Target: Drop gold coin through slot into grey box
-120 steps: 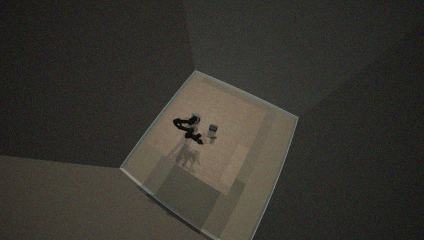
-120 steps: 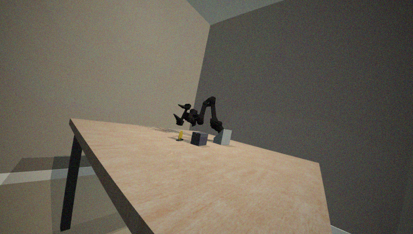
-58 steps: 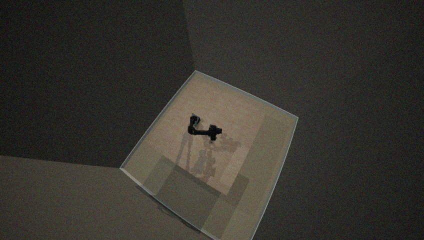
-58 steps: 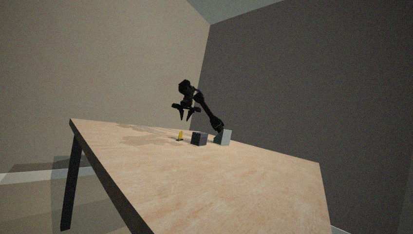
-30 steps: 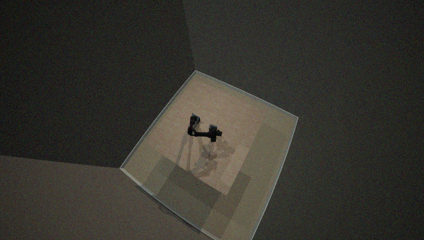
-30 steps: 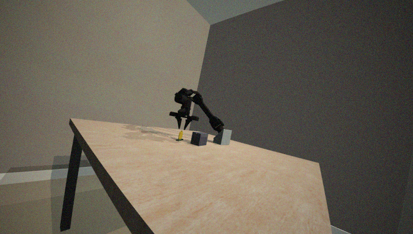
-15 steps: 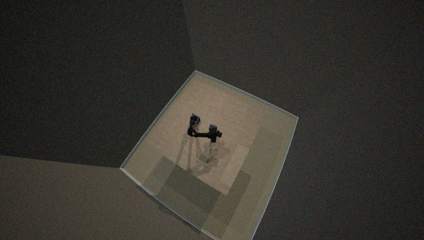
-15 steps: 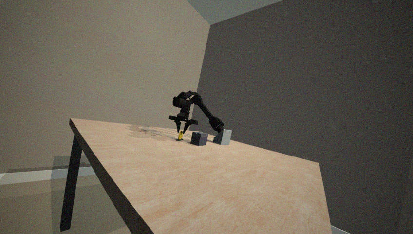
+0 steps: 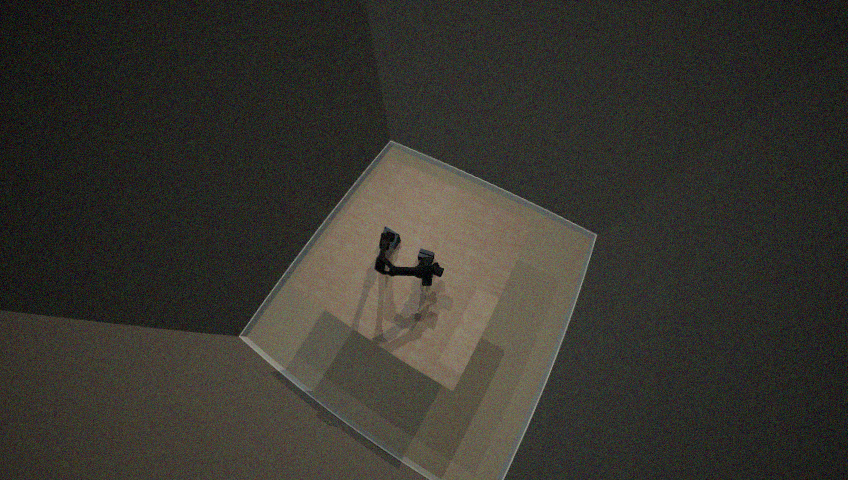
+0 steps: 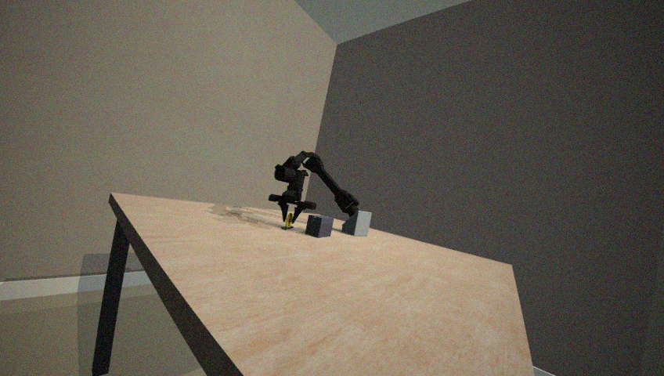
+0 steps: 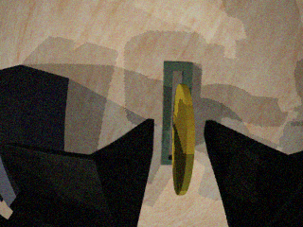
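Note:
The thin gold coin (image 11: 184, 142) (image 10: 289, 219) stands on its edge in the dark-green holder (image 11: 169, 85) (image 10: 287, 227) on the table. My gripper (image 11: 180, 127) (image 10: 290, 215) points down over it, with one dark finger on each side of the coin. There is a visible gap between each finger and the coin's faces. The gripper is open and holds nothing. The closed grey box (image 10: 319, 225) (image 11: 32, 108) stands just beside the holder; its slot does not show. In the overhead view only my dark arm (image 9: 410, 270) and the grey box can be made out.
The arm's light grey base block (image 10: 359, 222) stands behind the box. The wooden table (image 10: 326, 302) (image 9: 476, 226) stretches far toward the front, with its edge at the left. Overlapping shadows fall around the holder.

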### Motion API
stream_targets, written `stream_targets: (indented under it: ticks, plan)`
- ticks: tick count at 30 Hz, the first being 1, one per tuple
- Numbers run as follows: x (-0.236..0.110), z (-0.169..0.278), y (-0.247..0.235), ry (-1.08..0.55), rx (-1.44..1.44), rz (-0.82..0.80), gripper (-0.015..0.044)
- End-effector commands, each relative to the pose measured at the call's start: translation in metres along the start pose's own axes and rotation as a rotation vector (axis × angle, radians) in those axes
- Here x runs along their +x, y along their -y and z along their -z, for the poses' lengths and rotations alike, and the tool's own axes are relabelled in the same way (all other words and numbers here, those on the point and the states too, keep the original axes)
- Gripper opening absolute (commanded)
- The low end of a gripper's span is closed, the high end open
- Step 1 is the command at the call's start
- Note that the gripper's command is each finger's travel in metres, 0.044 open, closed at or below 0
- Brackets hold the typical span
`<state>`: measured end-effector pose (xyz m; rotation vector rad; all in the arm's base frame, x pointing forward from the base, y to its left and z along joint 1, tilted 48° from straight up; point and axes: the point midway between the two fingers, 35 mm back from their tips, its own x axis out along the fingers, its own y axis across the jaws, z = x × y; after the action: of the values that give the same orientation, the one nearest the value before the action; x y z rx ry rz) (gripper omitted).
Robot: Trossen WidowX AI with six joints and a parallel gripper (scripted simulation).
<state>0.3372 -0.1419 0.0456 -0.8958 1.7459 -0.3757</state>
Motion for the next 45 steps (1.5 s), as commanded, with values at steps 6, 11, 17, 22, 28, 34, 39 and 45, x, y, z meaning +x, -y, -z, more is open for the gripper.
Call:
stream_targets:
  ticks: [6, 11, 17, 22, 28, 34, 39, 45]
  plan:
    - [0.013, 0.004, -0.001, -0.011, -0.007, 0.002, 0.0134]
    - [0.013, 0.004, -0.001, -0.011, -0.007, 0.002, 0.0003]
    - [0.013, 0.004, -0.001, -0.011, -0.007, 0.002, 0.0000]
    - [0.012, 0.003, -0.001, -0.011, -0.007, 0.002, 0.0000]
    - [-0.003, 0.001, -0.001, -0.009, -0.007, -0.001, 0.0000]
    - [-0.018, 0.000, -0.001, -0.007, -0.008, -0.003, 0.0000]
    - [-0.030, -0.001, -0.001, -0.007, -0.008, -0.004, 0.0000]
    - [-0.045, -0.001, -0.001, -0.007, -0.008, -0.004, 0.0000]
